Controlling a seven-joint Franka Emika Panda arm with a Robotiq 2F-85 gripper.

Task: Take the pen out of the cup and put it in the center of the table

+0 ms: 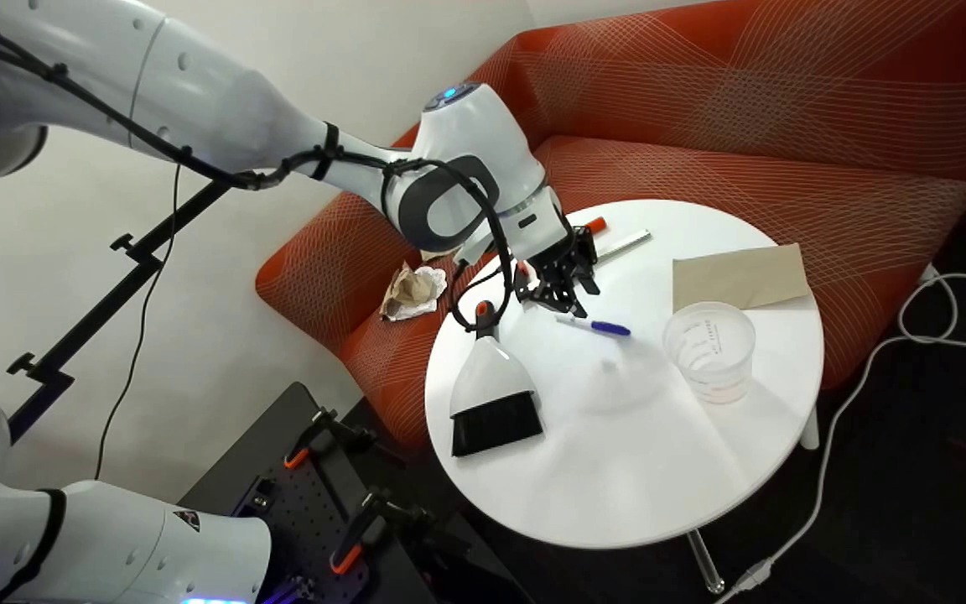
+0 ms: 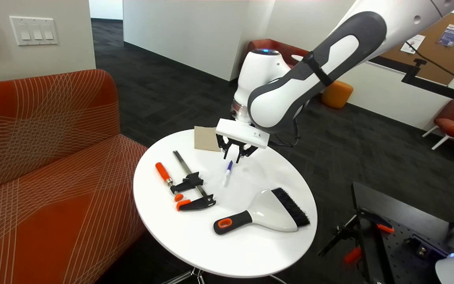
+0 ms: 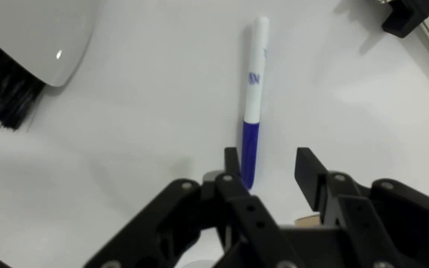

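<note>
The pen, white with a blue cap, lies flat on the round white table (image 1: 617, 486), outside the cup. It shows in both exterior views (image 1: 610, 328) (image 2: 228, 173) and in the wrist view (image 3: 252, 111). The translucent cup (image 1: 710, 352) stands upright on the table, away from the pen; it is hidden behind the gripper in an exterior view. My gripper (image 1: 587, 300) (image 2: 231, 159) is open and empty, above the capped end of the pen. In the wrist view the cap shows between the fingertips (image 3: 267, 156), close to the left finger.
A white brush with black bristles (image 1: 491, 377) (image 2: 272, 211) lies on the table. A red-and-black clamp (image 2: 193, 181) lies near the pen. A brown cardboard piece (image 1: 740, 277) (image 2: 206, 138) lies beside the cup. A red sofa (image 1: 743, 101) borders the table.
</note>
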